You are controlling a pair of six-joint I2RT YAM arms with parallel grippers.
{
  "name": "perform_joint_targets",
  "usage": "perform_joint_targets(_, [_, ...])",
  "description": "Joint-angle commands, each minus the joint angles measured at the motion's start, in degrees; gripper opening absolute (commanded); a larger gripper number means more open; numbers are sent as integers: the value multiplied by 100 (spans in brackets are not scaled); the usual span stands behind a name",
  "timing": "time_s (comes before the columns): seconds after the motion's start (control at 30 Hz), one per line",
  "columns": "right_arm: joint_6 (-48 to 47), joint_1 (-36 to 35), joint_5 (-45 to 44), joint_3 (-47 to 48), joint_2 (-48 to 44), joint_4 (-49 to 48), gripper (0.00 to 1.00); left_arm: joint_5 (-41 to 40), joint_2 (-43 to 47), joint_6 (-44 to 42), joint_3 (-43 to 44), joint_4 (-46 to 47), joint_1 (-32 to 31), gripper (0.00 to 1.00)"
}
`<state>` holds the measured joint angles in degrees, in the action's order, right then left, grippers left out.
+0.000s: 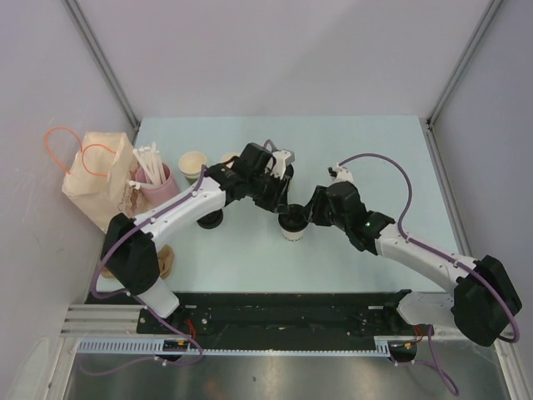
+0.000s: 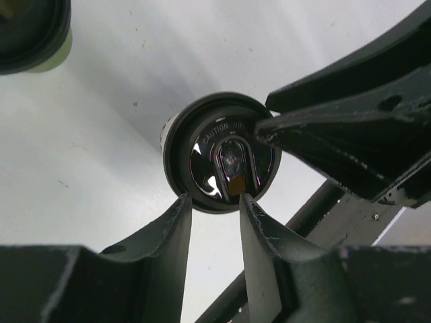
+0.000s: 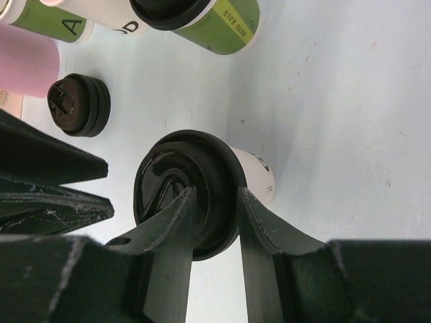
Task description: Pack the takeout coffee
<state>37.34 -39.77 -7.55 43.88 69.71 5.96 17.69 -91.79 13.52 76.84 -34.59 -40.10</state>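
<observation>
A white-sided takeout coffee cup (image 1: 291, 232) with dark print (image 3: 256, 173) stands mid-table, its round black lid (image 2: 222, 152) (image 3: 176, 188) on it. My right gripper (image 3: 215, 202) is part open at that lid's rim, one finger on the top face and the other under the edge; it reaches in from the right (image 1: 302, 218). My left gripper (image 2: 215, 202) hangs over the lid's near edge (image 1: 285, 207), jaws apart, part of the lid showing between them. A green-sided cup (image 3: 225, 21) with a black lid lies behind.
A loose black lid (image 3: 77, 105) lies left of the cup. The pink cup of straws (image 1: 155, 177) and beige bag (image 1: 96, 171) stand at the back left beside two lidless cups (image 1: 193, 164). That loose lid (image 2: 30, 30) sits under the left arm (image 1: 208, 220).
</observation>
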Motion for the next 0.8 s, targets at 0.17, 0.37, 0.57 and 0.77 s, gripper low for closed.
perform_joint_targets(0.17, [-315, -206, -396, 244, -168, -113, 34, -258, -278, 46, 367, 225, 72, 39])
perform_joint_targets(0.37, [-517, -329, -634, 341, -335, 20, 35, -249, -287, 19, 341, 277, 81, 38])
perform_joint_targets(0.57, [-561, -347, -476, 358, -108, -77, 34, -205, -375, 2, 297, 295, 90, 38])
perform_joint_targets(0.77, [-561, -321, -274, 350, 192, -173, 32, -187, -428, 10, 235, 312, 90, 37])
